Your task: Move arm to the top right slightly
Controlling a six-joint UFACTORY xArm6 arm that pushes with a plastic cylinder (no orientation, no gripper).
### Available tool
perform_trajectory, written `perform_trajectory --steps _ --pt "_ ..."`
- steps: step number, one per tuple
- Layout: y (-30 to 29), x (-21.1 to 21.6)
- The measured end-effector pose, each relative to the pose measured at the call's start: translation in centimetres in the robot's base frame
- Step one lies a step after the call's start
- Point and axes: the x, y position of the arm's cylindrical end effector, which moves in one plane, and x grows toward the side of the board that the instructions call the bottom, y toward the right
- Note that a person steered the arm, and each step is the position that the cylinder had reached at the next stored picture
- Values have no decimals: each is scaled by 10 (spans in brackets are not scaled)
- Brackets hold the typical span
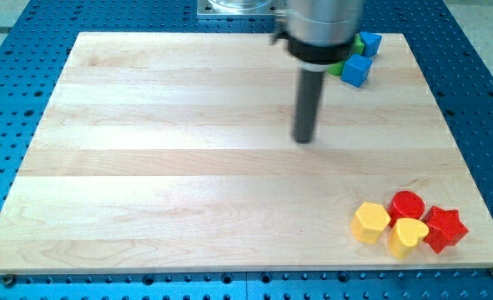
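Note:
My tip (304,140) rests on the wooden board (146,167), right of the middle and in the upper half. Up and to the right of it are a blue cube (356,70), a second blue block (369,43) and a green block (338,67) partly hidden behind the arm's body. At the view's bottom right is a cluster: a yellow hexagon (370,222), a yellow heart (408,237), a red cylinder (407,204) and a red star (445,228). The tip touches no block.
The board lies on a blue perforated table (4,100). The arm's grey body (321,25) hangs over the board's top edge.

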Motion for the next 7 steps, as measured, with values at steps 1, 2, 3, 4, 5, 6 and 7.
perform_trajectory --steps 1,2,3,4,5,6,7 --pt "44 -5" --pt "67 -31" --pt "67 -31" --pt "67 -31" --pt "69 -31" --pt "72 -31" --pt "78 -31"
